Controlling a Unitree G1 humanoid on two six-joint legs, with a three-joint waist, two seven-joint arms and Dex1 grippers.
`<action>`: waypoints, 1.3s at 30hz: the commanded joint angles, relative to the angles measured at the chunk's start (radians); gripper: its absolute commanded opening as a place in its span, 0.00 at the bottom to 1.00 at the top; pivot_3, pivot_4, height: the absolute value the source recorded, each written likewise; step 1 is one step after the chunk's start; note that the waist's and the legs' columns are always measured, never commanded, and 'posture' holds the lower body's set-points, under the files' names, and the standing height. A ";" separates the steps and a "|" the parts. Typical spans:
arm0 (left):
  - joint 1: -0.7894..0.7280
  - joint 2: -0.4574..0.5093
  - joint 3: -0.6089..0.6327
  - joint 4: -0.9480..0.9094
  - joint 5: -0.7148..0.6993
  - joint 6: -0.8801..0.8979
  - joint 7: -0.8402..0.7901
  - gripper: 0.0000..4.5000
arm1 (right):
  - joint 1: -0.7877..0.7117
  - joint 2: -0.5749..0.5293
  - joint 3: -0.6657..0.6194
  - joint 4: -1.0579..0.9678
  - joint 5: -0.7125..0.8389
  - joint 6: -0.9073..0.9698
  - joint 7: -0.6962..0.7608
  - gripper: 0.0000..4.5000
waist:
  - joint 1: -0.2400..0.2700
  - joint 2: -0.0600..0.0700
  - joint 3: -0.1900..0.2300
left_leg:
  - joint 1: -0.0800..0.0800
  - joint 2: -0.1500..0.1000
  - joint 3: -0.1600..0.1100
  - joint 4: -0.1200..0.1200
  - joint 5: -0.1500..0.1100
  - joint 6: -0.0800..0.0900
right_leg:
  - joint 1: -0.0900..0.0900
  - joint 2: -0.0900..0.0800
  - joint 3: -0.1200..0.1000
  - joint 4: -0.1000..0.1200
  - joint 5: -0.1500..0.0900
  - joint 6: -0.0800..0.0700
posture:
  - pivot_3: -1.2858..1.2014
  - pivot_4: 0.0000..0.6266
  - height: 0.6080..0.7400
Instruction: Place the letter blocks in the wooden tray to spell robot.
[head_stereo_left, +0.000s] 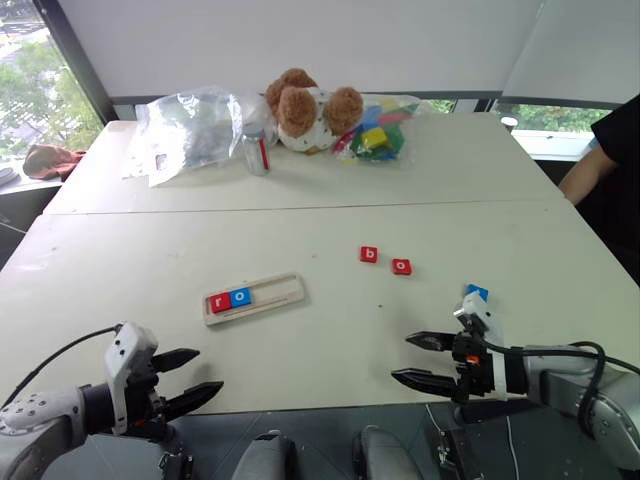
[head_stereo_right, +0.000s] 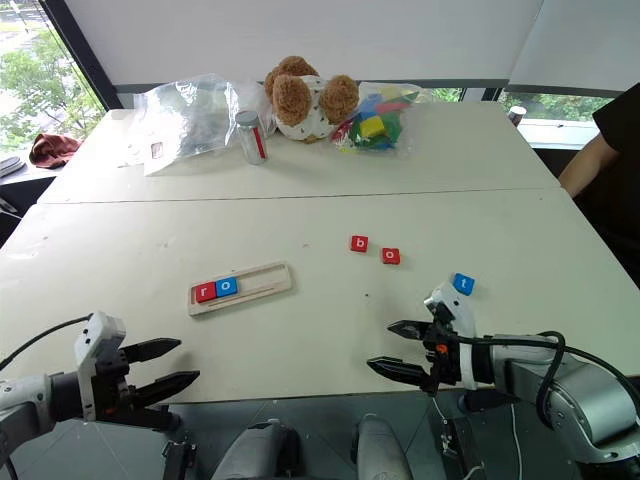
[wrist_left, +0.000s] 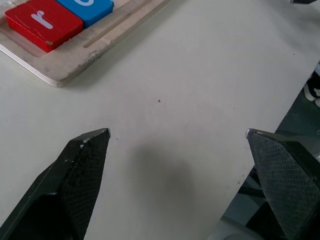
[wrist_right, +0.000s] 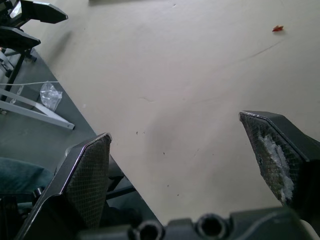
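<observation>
Pale table (head_stereo_left: 300, 190), window wall behind; teddy bear (head_stereo_left: 308, 115) and bagged toy blocks (head_stereo_left: 378, 128) parked at far edge, clear of the work. Wooden tray (head_stereo_left: 254, 298): red r (head_stereo_left: 220, 303) and blue o (head_stereo_left: 241, 296) seated at its left end, 2 of 5 placed. Loose beyond it: red b (head_stereo_left: 369, 254), red o (head_stereo_left: 401, 266), blue t (head_stereo_right: 463, 284) beside right wrist. Left gripper (head_stereo_left: 188, 380) and right gripper (head_stereo_left: 428, 360): both spread wide, empty, hovering at near edge
</observation>
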 joint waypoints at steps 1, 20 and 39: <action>-0.007 -0.005 0.029 -0.018 -0.015 -0.008 0.004 1.00 | -0.013 0.007 0.000 -0.008 -0.003 -0.016 0.001 0.99 | 0.000 0.000 0.000 | 0.000 0.000 0.000 0.000 0.000 0.000 | 0.000 0.000 0.000 0.000 0.000 0.000 | 0.52 0.24 1.00; -0.051 0.002 0.074 0.018 -0.050 0.008 0.004 1.00 | -0.069 -0.002 -0.018 0.074 -0.060 -0.055 -0.003 0.99 | 0.000 0.000 0.000 | 0.000 0.000 0.000 0.000 0.000 0.000 | 0.000 0.000 0.000 0.000 0.000 0.000 | 0.52 0.24 1.00; -0.671 0.174 -0.261 0.620 0.291 -0.478 -0.398 1.00 | -0.416 0.111 0.241 -0.008 -0.059 0.091 -0.070 0.99 | -0.003 0.000 0.000 | -0.006 0.000 0.000 -0.002 0.000 0.000 | -0.008 0.000 -0.002 0.000 0.003 0.003 | 0.52 0.24 1.00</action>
